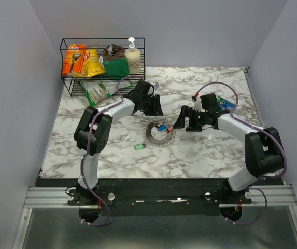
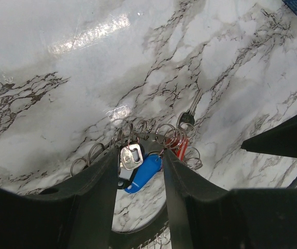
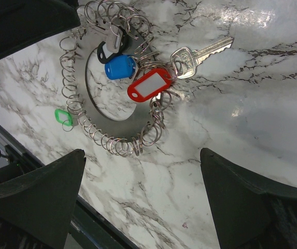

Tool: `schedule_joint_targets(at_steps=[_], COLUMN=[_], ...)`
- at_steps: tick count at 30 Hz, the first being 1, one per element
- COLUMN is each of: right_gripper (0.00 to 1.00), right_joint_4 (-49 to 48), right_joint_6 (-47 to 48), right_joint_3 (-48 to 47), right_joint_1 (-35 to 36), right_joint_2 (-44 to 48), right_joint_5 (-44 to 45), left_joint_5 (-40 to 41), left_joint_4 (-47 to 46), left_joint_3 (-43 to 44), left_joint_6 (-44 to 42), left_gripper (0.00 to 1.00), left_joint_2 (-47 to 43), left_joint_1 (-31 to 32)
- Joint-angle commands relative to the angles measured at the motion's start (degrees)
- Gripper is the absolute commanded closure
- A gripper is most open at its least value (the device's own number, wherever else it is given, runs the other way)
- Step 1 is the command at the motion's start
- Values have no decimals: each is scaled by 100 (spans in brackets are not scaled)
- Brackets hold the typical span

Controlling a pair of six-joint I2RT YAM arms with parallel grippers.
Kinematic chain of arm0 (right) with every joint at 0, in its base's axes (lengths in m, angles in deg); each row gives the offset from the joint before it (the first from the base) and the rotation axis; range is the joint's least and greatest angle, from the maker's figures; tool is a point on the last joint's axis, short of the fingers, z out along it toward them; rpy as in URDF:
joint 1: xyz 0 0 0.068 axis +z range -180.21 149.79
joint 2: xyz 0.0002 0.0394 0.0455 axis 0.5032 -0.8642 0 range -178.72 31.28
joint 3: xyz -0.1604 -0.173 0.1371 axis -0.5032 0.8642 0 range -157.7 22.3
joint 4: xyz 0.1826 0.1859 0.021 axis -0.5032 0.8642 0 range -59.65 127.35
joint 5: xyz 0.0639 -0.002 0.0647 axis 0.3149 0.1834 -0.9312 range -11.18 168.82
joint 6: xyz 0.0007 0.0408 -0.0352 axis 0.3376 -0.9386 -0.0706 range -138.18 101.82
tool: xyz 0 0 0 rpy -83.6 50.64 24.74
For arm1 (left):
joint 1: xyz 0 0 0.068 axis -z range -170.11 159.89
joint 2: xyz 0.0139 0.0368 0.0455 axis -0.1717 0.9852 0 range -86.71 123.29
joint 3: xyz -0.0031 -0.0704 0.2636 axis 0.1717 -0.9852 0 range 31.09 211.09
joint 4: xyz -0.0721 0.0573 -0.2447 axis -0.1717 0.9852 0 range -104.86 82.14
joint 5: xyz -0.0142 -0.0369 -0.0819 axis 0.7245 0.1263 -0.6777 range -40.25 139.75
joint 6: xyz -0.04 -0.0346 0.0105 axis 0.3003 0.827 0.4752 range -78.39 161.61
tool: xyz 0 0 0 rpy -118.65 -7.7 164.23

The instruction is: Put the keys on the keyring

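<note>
Left tool (image 2: 140,158) sits half-spread astride the blue key (image 2: 143,175) on the keyring (image 3: 117,124); my right tool (image 3: 142,154) hangs spread wide nearby.

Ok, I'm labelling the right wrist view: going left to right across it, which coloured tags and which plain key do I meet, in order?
green tag → blue tag → red tag → silver key
</note>
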Motion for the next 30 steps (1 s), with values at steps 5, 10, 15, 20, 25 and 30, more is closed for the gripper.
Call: schedule_joint_targets(at_steps=[5,10,15,20,25,30], right_gripper=[0,0,0,0,0,0], right_joint_4=[-103,-103,-103,-103,-103,-103], right_joint_6=[30,39,30,13,13,21], right_joint_3=[103,112,138,138,129,138], right_joint_1=[-17,-17,-8,-8,-8,-8], right_joint_2=[-102,-102,-85,-85,-93,-76], right_joint_5=[-128,-128,-84,-67,-76,-76], left_joint_5=[345,389,469,556,592,522], left_joint_4=[234,261,305,331,322,252], left_joint_3=[146,199,225,243,252,234], left_joint_6=[-254,-280,-271,-280,-298,-298], left_gripper=[56,65,67,68,71,74], left_joint_2=[126,232,293,337,364,399], left_joint_1=[41,41,41,41,41,41])
